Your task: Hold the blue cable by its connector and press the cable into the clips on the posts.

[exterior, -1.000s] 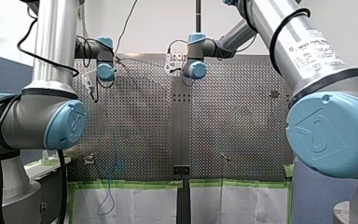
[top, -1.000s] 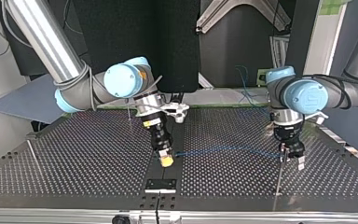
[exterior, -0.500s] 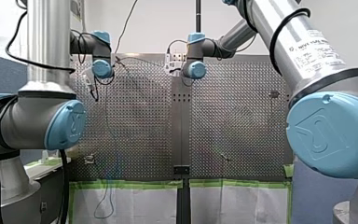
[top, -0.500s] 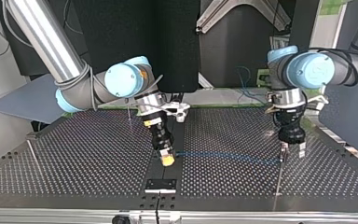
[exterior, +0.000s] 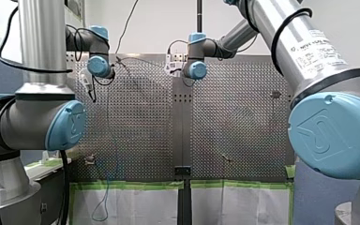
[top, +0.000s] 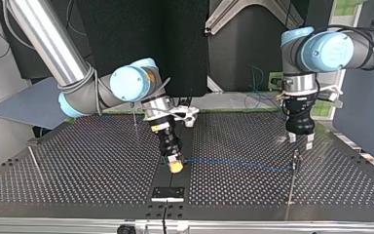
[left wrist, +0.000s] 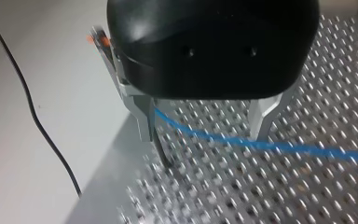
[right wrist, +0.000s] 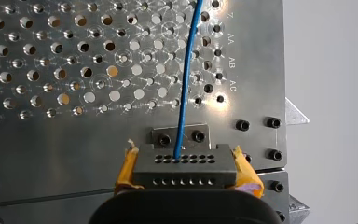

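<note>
In the front view my left gripper hangs over the far left of the table. The blue cable trails down over the near edge. I cannot read any fingers from here.

In the top view my right gripper leans in near the middle. The cable runs from it low across the table to a thin post at the view's right. My left gripper hangs just above that post, released and touching nothing.

In the left wrist view the metal fingers stand apart. The cable passes below and between them, beside the post's tip.

In the right wrist view the yellow pads are clamped on the dark connector. The cable leaves its face and runs straight ahead over the holes.
</note>
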